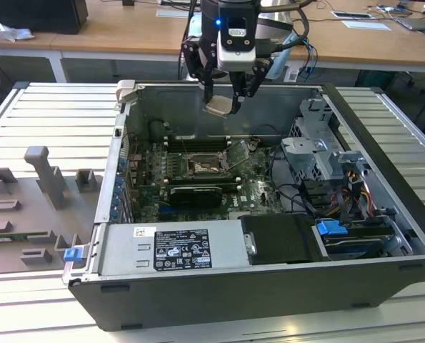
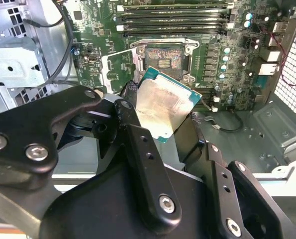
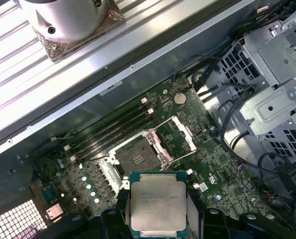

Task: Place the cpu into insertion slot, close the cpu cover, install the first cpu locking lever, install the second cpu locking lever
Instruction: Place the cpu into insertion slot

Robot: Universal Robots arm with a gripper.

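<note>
The cpu (image 1: 218,106), a small flat square chip with a pale silver-grey metal top and a green edge, is pinched at opposite sides between the black fingers of my hand (image 1: 226,94). In the exterior view I see it hanging tilted in the air, inside the upper part of the open dark grey computer case (image 1: 198,304) and well above the green circuit board (image 1: 258,194). The case lies on its side on a ribbed grey metal tabletop (image 1: 48,118). Below the chip, the insertion slot (image 1: 201,168), a small square socket with a dark centre and black-and-silver rim, is uncovered. The cpu cover (image 1: 238,154), a thin square silver metal frame, stands tipped up at the socket's edge on the exterior view's right. Long narrow black memory slots (image 1: 198,143) run just beyond the socket.
</note>
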